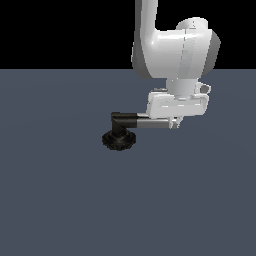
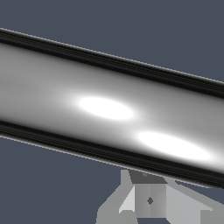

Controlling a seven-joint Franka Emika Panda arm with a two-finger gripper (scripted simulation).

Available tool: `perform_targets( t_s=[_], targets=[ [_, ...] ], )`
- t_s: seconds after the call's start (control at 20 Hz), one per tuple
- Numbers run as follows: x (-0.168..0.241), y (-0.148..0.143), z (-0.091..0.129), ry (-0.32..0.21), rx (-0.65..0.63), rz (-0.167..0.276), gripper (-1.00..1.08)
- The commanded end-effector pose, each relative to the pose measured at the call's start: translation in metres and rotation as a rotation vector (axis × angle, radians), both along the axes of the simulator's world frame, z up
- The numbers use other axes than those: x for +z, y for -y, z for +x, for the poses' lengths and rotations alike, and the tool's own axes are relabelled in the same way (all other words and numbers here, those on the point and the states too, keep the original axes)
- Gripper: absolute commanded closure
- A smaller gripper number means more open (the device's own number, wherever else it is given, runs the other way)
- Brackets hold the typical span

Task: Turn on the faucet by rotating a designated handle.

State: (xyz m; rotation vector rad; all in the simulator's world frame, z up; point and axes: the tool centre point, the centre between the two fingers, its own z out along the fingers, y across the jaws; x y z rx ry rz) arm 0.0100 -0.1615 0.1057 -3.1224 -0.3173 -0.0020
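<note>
Gripper (image 1: 175, 121) sits at free end of handle (image 1: 152, 122), directly above it; wrist view filled by bar close under camera. Handle long axis runs 9-to-3 in exterior view, black elbow at 9 o'clock end over faucet (image 1: 119, 135), free tip at 3 o'clock under gripper. Fingers apart or closed: cannot tell, contact unclear. Handle: straight grey glossy cylinder, bright highlights. Faucet: black ribbed round base, short stem, on counter (image 1: 60, 200). Judgement: sideways push at tip swings bar about stem.
</note>
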Motion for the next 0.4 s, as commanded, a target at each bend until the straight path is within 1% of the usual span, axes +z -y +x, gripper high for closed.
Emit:
perform_targets(
  t_s=[0.0, 0.3, 0.35],
  targets=[
    [-0.003, 0.009, 0.007, 0.0, -0.007, -0.003, 1.08],
    [-0.003, 0.019, 0.022, -0.001, -0.009, -0.003, 1.08],
    [-0.003, 0.019, 0.022, -0.001, -0.009, -0.003, 1.08]
  ],
)
